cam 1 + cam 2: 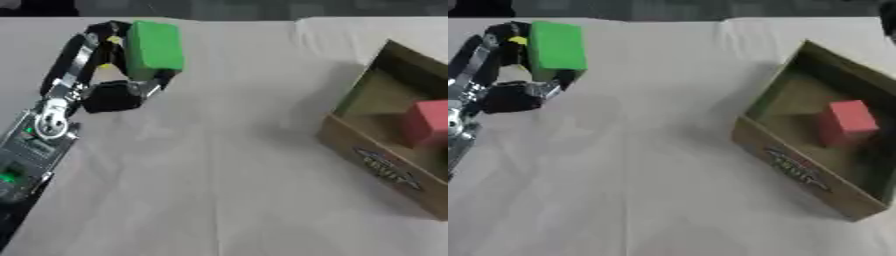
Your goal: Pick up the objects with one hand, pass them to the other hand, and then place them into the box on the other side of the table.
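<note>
My left hand point(109, 75) sits at about ten o'clock in the view, its fingers and thumb curled around a bright green rectangular block point(154, 44). Thumb and palm wrap the block's lower end, the fingers its left side, and it appears to be lifted off the pale cloth-covered table point(219, 165), though the shadow under it is too faint for me to be sure how high. The block stands nearly upright in my grasp, its long axis running from twelve to six o'clock with a slight lean, and most of its right face is bare, which I judge is the side a receiving hand could take. Only a bit of my right hand shows, at the top right edge of the right eye view, so I cannot say how its fingers stand. Outward from my hand, across a wide stretch of cloth, the brown cardboard box point(794, 172) with a printed label on its near wall lies toward three to four o'clock, well apart from the block. A red cube-like block point(846, 121) already rests inside it. The box is on my right, so the move ahead turns on this: the green block must travel toward three o'clock to mid-table, where my right arm, the nearer one to the box, can meet it.
</note>
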`<state>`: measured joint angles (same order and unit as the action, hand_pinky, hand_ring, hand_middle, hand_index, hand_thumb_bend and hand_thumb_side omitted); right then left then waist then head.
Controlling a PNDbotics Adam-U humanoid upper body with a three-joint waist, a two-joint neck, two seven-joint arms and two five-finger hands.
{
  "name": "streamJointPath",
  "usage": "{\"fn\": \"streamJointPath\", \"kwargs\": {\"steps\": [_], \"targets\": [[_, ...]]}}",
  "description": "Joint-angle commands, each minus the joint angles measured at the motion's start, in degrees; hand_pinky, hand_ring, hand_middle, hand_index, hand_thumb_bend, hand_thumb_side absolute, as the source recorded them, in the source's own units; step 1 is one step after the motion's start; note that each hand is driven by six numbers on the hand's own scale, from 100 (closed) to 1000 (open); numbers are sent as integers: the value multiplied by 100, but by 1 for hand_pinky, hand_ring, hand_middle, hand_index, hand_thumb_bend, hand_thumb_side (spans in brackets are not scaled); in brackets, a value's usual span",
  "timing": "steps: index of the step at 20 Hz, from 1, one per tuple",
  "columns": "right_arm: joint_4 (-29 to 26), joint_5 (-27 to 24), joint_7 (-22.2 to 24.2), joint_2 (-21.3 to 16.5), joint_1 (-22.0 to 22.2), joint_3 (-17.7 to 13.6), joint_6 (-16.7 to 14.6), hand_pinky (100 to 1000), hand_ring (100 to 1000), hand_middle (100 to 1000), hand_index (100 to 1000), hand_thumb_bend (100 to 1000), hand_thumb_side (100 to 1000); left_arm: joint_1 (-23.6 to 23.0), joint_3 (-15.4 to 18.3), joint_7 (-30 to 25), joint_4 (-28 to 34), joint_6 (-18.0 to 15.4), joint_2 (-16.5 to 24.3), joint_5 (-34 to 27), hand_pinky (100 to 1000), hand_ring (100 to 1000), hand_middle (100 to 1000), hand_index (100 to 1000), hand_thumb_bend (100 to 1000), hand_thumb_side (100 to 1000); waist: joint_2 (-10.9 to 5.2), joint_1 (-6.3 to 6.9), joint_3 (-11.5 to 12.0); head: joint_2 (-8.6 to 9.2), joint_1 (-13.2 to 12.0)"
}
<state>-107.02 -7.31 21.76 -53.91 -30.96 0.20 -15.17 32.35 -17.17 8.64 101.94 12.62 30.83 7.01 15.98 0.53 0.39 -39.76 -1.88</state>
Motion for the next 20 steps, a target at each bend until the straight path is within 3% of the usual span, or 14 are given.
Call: {"fn": "streamJointPath", "kwargs": {"steps": [1,12,20], "targets": [[-176,269,176,-242,-314,237,-118,941,785,780,855,100,241,93,-32,-29,68,-40,36,208,476,418,369,587,100,187,-250,-97,-1,-50,17],[-59,720,528,183,-1362,891,-16,929,802,791,858,100,161,87,-129,-193,-32,-36,-95,914,476,420,371,583,100,127,-341,-124,-51,-146,-1],[317,956,786,630,-1892,1203,12,930,805,793,859,100,172,80,-151,-176,-97,-66,-217,1050,475,419,370,582,100,135,-374,-115,-85,-200,9]]}}
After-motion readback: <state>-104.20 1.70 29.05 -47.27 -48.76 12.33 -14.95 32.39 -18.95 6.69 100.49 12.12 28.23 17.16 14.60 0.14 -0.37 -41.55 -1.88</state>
